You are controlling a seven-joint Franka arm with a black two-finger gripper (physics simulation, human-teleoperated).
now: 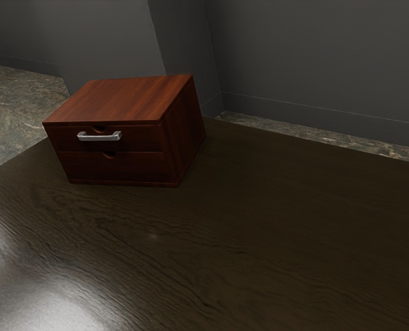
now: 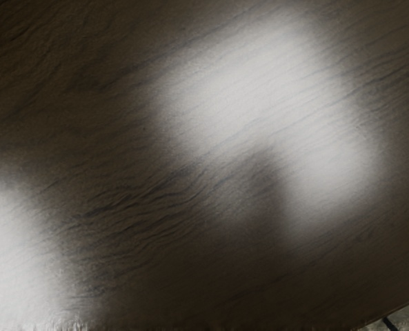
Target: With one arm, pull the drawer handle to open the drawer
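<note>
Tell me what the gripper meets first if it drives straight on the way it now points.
Most likely the dark wooden tabletop: the wrist view looks onto its grain and glare patches, with nothing in between. How far off it lies is unclear.

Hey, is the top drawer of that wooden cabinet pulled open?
No, the top drawer sits flush with the front of the cabinet, its silver handle level with the lower drawer's face.

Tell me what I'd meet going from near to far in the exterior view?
First the dark table → silver handle → red-brown drawer box → stone floor → grey wall.
</note>
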